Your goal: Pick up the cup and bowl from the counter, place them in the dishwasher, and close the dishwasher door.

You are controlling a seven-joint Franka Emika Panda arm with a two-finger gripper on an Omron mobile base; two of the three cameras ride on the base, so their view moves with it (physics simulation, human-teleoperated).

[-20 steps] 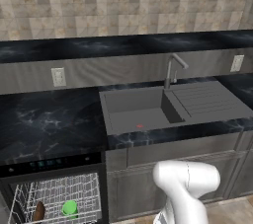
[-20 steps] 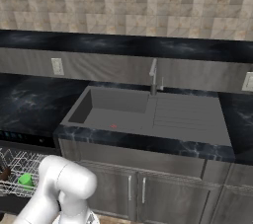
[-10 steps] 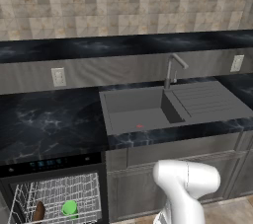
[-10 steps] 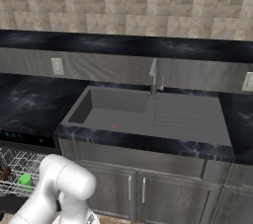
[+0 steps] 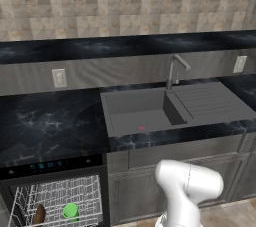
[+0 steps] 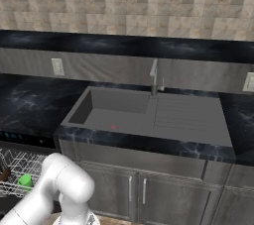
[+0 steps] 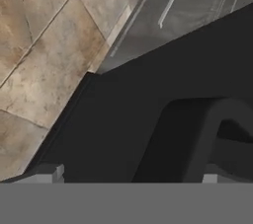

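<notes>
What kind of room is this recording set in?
A kitchen, rendered in simulation: a grey sink with a faucet set in a black marble counter, and an open dishwasher below.

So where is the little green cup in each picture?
Left base view: the cup stands in the white rack of the dishwasher, bottom left, right of the brown bowl.
Right base view: the cup is at the left edge, in the same rack, beside the bowl.
Hand view: I can't find it there.
Shared landmark: the grey sink.
</notes>
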